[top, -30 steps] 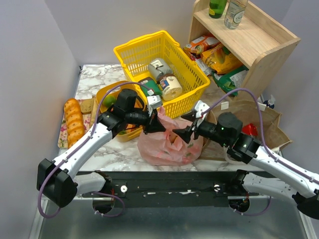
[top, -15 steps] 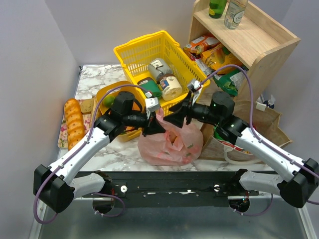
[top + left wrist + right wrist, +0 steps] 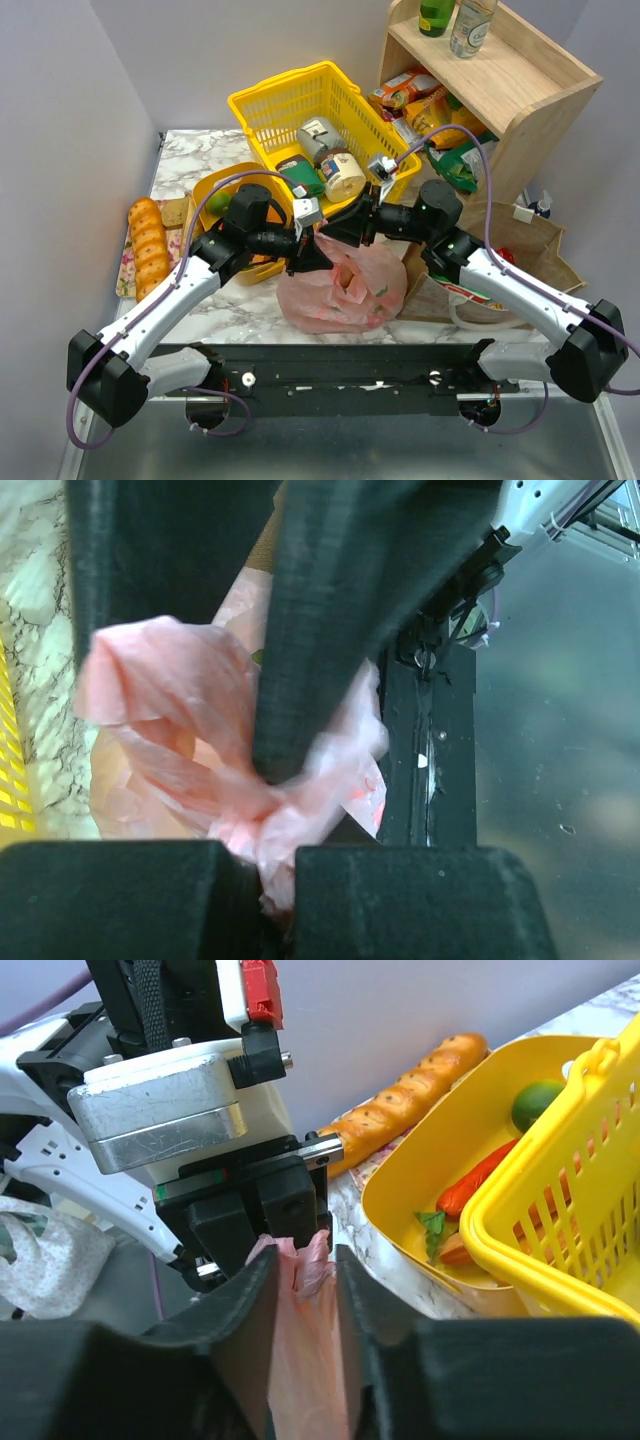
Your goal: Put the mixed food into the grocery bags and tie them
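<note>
Two claws meet above the pink bag (image 3: 345, 285) at mid-table: left gripper (image 3: 306, 250) and right gripper (image 3: 347, 228). The brown paper bag (image 3: 545, 255) stands untied at right.

Left wrist: jaws clamp bunched pink film.

Right wrist: narrow jaws flank a pink fold, grip uncertain. Toy vegetables (image 3: 478, 1188) lie unpacked in the yellow tub (image 3: 400, 1200). Tying looks barely begun.
</note>
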Available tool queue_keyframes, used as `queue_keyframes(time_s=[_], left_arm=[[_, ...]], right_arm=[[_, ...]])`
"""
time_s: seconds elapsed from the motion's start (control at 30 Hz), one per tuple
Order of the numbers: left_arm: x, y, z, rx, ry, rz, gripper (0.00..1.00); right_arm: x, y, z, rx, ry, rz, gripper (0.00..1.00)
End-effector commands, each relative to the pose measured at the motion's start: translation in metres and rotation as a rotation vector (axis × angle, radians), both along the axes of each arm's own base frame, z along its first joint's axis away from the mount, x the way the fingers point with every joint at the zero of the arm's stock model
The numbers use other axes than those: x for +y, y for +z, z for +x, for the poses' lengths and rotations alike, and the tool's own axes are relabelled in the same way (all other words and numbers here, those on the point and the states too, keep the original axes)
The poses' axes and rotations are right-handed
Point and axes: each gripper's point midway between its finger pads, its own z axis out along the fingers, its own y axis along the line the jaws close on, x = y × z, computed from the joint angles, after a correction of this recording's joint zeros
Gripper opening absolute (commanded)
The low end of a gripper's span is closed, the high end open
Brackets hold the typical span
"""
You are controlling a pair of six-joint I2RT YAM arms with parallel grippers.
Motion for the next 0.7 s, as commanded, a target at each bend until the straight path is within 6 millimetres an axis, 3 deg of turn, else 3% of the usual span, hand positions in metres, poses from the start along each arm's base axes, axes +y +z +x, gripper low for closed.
queue_keyframes(time_s=[0.0, 0.03, 0.13, 0.27, 0.5, 0.6, 0.63, 0.67], left_arm=[[-0.003, 0.005, -0.008, -0.011, -0.046, -0.027, 0.00], [-0.003, 0.005, -0.008, -0.012, -0.042, -0.026, 0.00], [-0.002, 0.004, -0.007, -0.013, -0.034, -0.020, 0.00], [0.000, 0.005, -0.004, -0.034, -0.011, -0.016, 0.00], [0.002, 0.003, 0.000, -0.038, 0.023, 0.001, 0.00], [0.002, 0.003, 0.001, -0.031, 0.031, 0.006, 0.17], [0.001, 0.004, 0.001, -0.030, 0.031, 0.003, 0.35], [0.001, 0.005, 0.001, -0.034, 0.029, -0.003, 0.40]], right_arm=[[0.002, -0.001, -0.001, -0.007, 0.023, 0.010, 0.30], [0.001, -0.003, -0.001, -0.005, 0.020, 0.008, 0.20], [-0.001, -0.004, 0.001, -0.005, -0.008, 0.004, 0.06], [-0.010, -0.005, 0.007, -0.021, -0.081, -0.008, 0.01], [-0.028, -0.009, 0.013, -0.039, -0.196, -0.039, 0.01], [-0.032, -0.009, 0.012, -0.039, -0.213, -0.035, 0.01], [-0.033, -0.009, 0.012, -0.039, -0.214, -0.035, 0.01], [-0.033, -0.009, 0.012, -0.038, -0.213, -0.036, 0.01]])
